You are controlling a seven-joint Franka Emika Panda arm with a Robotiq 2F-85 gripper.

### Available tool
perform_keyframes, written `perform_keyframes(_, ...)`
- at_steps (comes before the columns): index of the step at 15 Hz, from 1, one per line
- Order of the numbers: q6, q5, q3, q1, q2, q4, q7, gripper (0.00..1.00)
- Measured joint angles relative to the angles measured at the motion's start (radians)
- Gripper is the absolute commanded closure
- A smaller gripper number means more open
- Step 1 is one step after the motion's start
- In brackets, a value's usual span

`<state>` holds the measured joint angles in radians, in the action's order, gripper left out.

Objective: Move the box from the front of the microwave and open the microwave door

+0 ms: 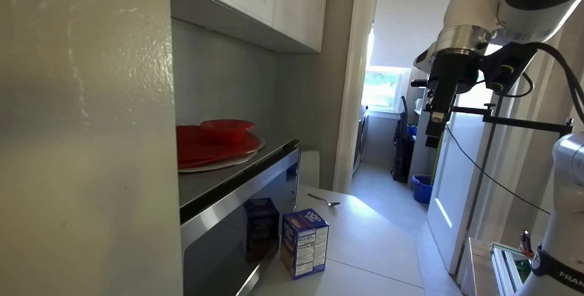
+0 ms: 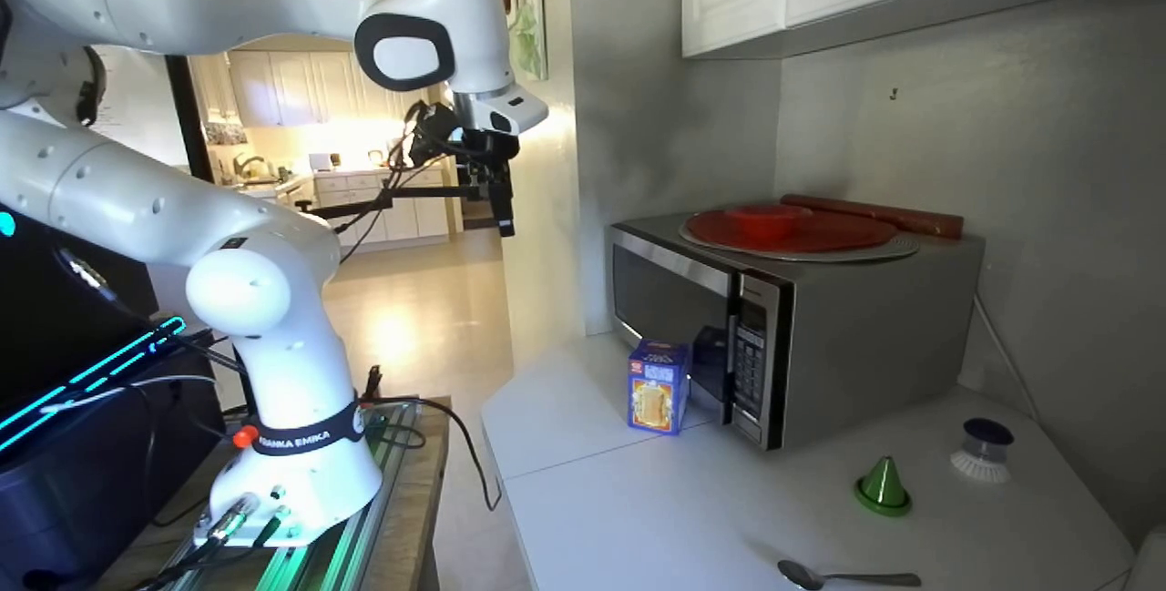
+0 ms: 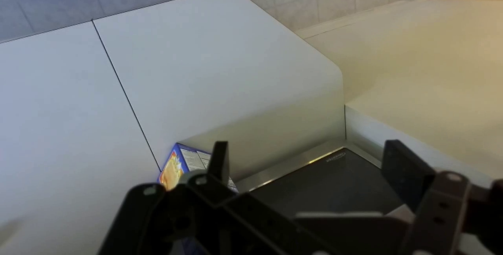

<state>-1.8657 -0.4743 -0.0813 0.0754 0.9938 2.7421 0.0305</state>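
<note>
There's the box [image 2: 658,388], upright on the counter [image 2: 638,518], just in front of the closed microwave door [image 2: 669,290]; tool [image 2: 504,219] hanging high, well apart from it; red dishes [image 2: 768,225] up on the microwave [image 2: 879,350]!

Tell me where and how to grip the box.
Probably best: take the box by its upper end, coming from above, with the gripper straddling two opposite upright faces. It stands upright with its flat top uncovered, and the microwave close behind leaves little room to come in from that side.

Spoon [image 2: 856,578] on counter [image 2: 629,509] (green cone [image 2: 882,486] near brush [image 2: 986,447]).
</note>
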Motion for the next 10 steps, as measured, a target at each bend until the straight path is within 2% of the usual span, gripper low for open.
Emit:
perform_keyframes(6, -0.023, -0.002, -0.003, 0.001, -0.012, 0.000, 0.007, 0.00)
perform_keyframes(10, -0.178, -0.053, -0.060, 0.025, -0.116, -0.005, 0.068, 0.00)
